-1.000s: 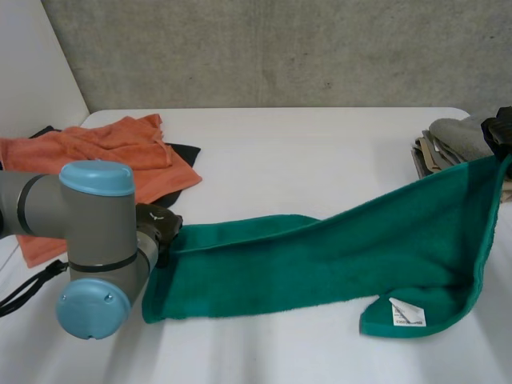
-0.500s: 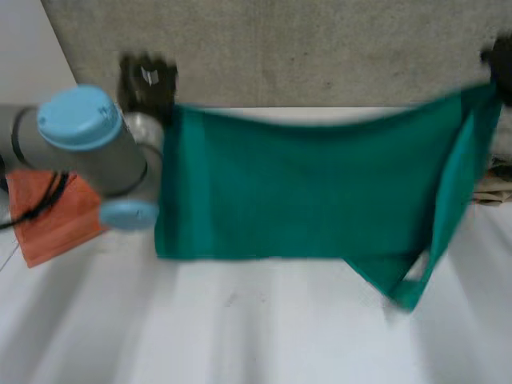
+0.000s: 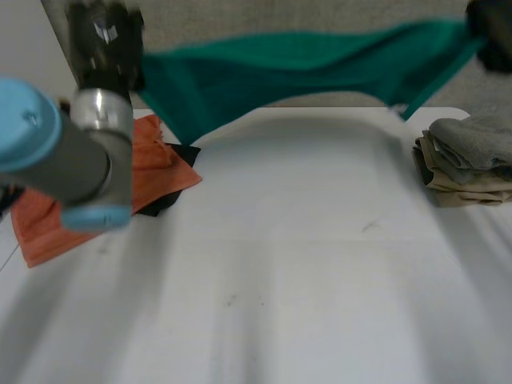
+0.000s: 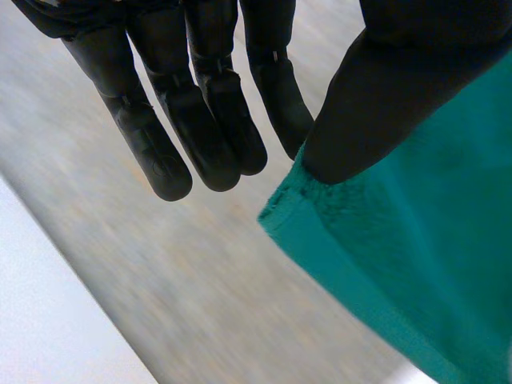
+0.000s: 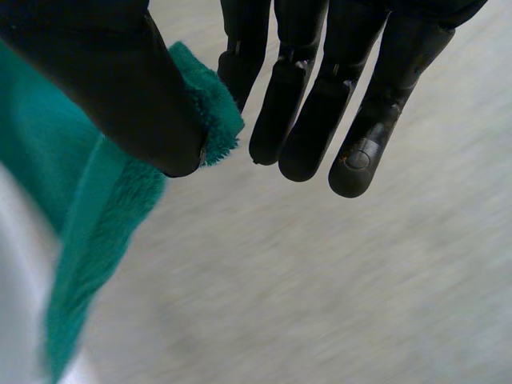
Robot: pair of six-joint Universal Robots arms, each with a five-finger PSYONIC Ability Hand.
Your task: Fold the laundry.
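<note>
A green towel (image 3: 296,68) hangs stretched in the air high above the white table (image 3: 304,264), its lower edge arching up in the middle. My left hand (image 3: 104,44) is raised at the far left and pinches one corner of the green towel (image 4: 400,264) between its thumb and straight fingers (image 4: 204,120). My right hand (image 3: 490,24) is up at the far right and pinches the opposite corner of the green towel (image 5: 96,208) between its thumb and fingers (image 5: 320,120).
An orange cloth (image 3: 80,192) lies crumpled on a black cloth (image 3: 172,196) at the table's left. A stack of folded grey and beige laundry (image 3: 468,160) sits at the right edge. A concrete wall (image 3: 320,92) runs behind the table.
Both hands have risen and carried the green towel from the table surface up into the air; it is now stretched between them well above the table.
</note>
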